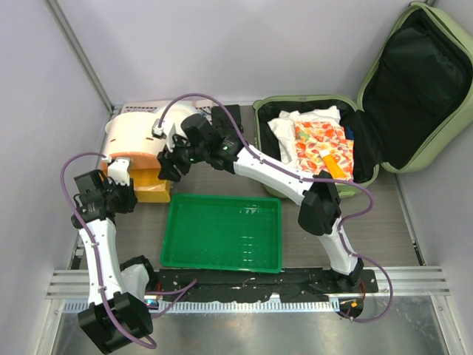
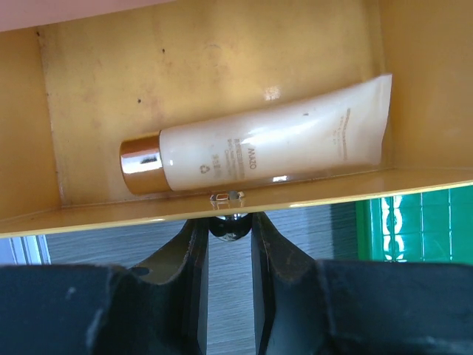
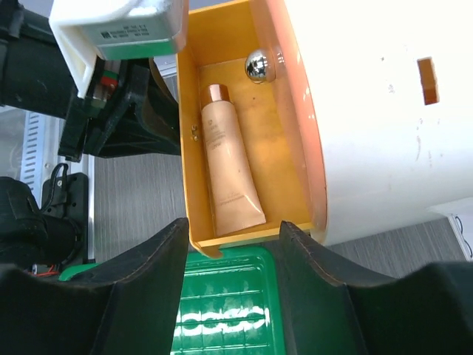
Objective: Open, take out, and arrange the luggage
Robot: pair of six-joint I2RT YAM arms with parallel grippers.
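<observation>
The large pale green hard-shell luggage (image 1: 417, 81) lies open at the far right of the grey worktop (image 1: 384, 229). Its black-lined lid leans back against the right wall, and its base holds a white cloth (image 1: 292, 129) and an orange patterned fabric (image 1: 321, 144). At the far left stands a round cream-and-orange container (image 1: 137, 133), well apart from the luggage. A flat bright green plastic tray (image 1: 222, 233) lies between them, nearer the arms. An orange drawer (image 3: 288, 163) is pulled out of the container's side and overhangs the tray's edge. In it lies a cream squeeze tube with a copper-coloured cap (image 2: 259, 151), flat on the drawer floor. The left gripper (image 2: 229, 231) is closed on the small metal knob (image 2: 226, 222) at the drawer's front. The right gripper (image 3: 233, 237) hangs above the drawer's end with its jaws spread wide, holding nothing.
</observation>
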